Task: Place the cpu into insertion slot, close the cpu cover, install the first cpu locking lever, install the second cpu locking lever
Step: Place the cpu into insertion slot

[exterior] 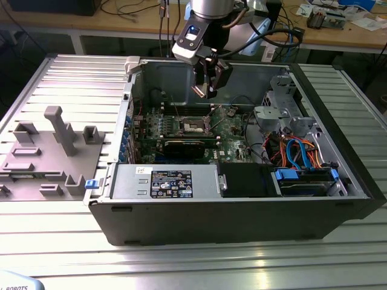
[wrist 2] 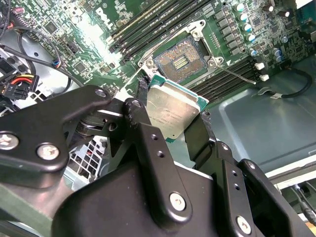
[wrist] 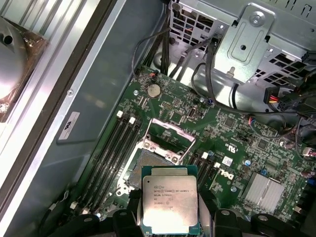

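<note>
The robot arm's black pincer (exterior: 207,84) hangs inside an open computer case (exterior: 242,211) that lies on its side on a ribbed metal worktop (exterior: 181,260), upper centre of the frame in the exterior view. Its two fingers (wrist 2: 143,94) are pinching the cpu (wrist 2: 174,109) by opposite edges, and the chip's pale metal face is turned toward both wrist cameras.

The cpu is in the air above the green motherboard (exterior: 230,130) and clear of it, not touching anything but the fingers. The insertion slot (wrist 2: 180,61) lies just beyond the chip and is bare, its dark centre and rows of contacts exposed in the second wrist view. In the first wrist view the cpu cover (wrist: 163,148) stands raised at the far edge of the slot, its square window showing board behind it. A thin wire locking lever (wrist 2: 237,74) juts out from one corner of the slot across the black memory slots (wrist 2: 232,66), unlatched.

In the exterior view the slot sits at mid-frame, directly below the pincer. A grey power-supply box (exterior: 169,181) fills the case's near wall, lower centre. Blue and orange cables (exterior: 302,151) bunch at the exterior view's right. A grey fixture tray (exterior: 48,151) with upright blocks rests on the worktop outside the case, at the exterior view's left.
</note>
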Controlling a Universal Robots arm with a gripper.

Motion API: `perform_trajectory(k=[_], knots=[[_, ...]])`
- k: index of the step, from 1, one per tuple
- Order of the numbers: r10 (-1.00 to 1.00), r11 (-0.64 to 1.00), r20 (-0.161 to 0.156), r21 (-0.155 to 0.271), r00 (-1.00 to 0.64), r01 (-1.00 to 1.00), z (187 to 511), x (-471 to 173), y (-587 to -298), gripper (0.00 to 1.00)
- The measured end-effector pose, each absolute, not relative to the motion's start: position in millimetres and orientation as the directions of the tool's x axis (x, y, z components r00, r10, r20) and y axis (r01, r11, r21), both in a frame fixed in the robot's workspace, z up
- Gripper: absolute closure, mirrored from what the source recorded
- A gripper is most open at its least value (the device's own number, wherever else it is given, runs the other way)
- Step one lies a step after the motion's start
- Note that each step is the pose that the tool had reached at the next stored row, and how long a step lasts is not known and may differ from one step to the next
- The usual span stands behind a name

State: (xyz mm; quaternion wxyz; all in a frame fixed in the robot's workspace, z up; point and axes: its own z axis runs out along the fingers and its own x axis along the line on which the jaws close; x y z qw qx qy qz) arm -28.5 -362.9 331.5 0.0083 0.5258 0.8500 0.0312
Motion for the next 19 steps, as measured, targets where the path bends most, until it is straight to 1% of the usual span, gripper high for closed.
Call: perform_trajectory(k=[19], knots=[[0.905,0.424,0.019,0.062,-0.426,0.904,331.6,-28.5,-362.9,0.46]])
